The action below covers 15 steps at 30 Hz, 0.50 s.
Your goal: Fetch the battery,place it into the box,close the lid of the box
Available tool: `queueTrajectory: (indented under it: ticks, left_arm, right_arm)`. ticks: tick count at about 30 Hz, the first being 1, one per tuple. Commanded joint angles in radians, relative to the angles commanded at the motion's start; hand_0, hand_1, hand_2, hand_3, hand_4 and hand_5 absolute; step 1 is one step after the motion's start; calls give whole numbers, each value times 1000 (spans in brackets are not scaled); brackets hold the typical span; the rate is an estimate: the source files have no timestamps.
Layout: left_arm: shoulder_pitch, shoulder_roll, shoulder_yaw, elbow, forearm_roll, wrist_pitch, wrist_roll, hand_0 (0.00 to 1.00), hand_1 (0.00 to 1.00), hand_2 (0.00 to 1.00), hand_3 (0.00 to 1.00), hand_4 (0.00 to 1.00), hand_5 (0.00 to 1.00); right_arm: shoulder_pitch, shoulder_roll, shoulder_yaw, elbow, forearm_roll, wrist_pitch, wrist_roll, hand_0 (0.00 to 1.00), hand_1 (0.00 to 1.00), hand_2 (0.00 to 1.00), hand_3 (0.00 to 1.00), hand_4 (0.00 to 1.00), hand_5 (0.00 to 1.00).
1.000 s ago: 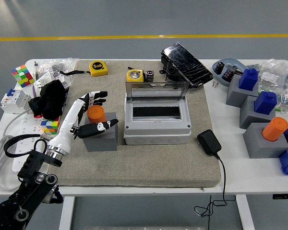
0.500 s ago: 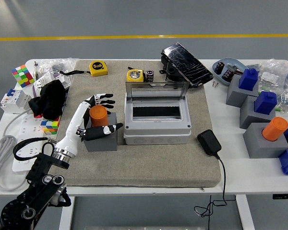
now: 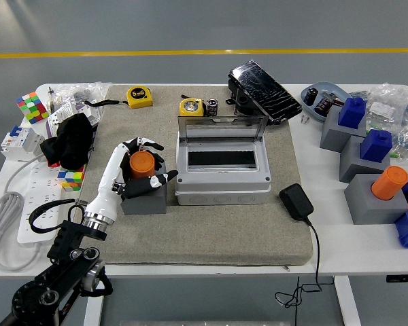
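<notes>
An orange cylindrical battery (image 3: 141,164) stands upright in a grey block (image 3: 145,195) on the mat, left of the box. My left hand (image 3: 149,161) reaches around it, with the fingers (image 3: 148,143) behind its top and the thumb (image 3: 160,180) in front. The fingers are curled around the battery. The grey box (image 3: 221,178) sits mid-mat with its clear lid (image 3: 222,126) standing open at the back. A second orange battery (image 3: 389,182) stands in a grey block at the right.
A black adapter (image 3: 296,202) with its cord lies right of the box. Two tape measures (image 3: 139,96) and a black tray (image 3: 264,90) are behind it. Blue pieces on grey blocks (image 3: 353,113) stand at the right. A power strip (image 3: 37,197), cubes and a black cloth (image 3: 73,139) lie at the left.
My left hand has moved right and forward, from beside the grey block to around the orange battery. The fingers have come closer in behind it. The battery has shifted slightly to the right.
</notes>
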Motion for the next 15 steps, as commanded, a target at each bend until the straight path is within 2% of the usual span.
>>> queueTrajectory:
  ticks: [2, 3, 8, 9, 12, 15]
  left_arm:
    - [-5, -3, 3, 5, -13, 6, -12, 170, 186, 246, 313, 972, 2]
    - [-6, -3, 4, 6, -17, 9, -16, 121, 132, 201, 255, 936, 2]
    - [-11, -4, 5, -3, -22, 11, -19, 121, 132, 201, 255, 936, 2]
    - [-11, -4, 5, -6, -21, 10, -17, 98, 106, 179, 228, 917, 2]
    - [-11, -2, 6, -21, -10, 8, -4, 98, 106, 179, 228, 917, 2]
    - [-11, 7, 10, -70, 43, 6, 36, 95, 103, 173, 224, 923, 2]
  right_arm:
    - [1, 0, -1, 0, 3, 0, 0, 642, 666, 674, 605, 989, 594]
    - [1, 0, -1, 0, 3, -1, 0, 642, 666, 675, 605, 989, 594]
    - [2, -1, -1, 0, 6, -2, 1, 642, 666, 675, 605, 989, 594]
    - [2, -1, -1, 0, 6, -2, 1, 642, 666, 674, 605, 989, 594]
    - [2, 0, 2, 0, 2, -1, -1, 642, 666, 674, 605, 989, 594]
    - [1, 1, -1, 0, 6, -1, 1, 641, 665, 674, 605, 989, 594]
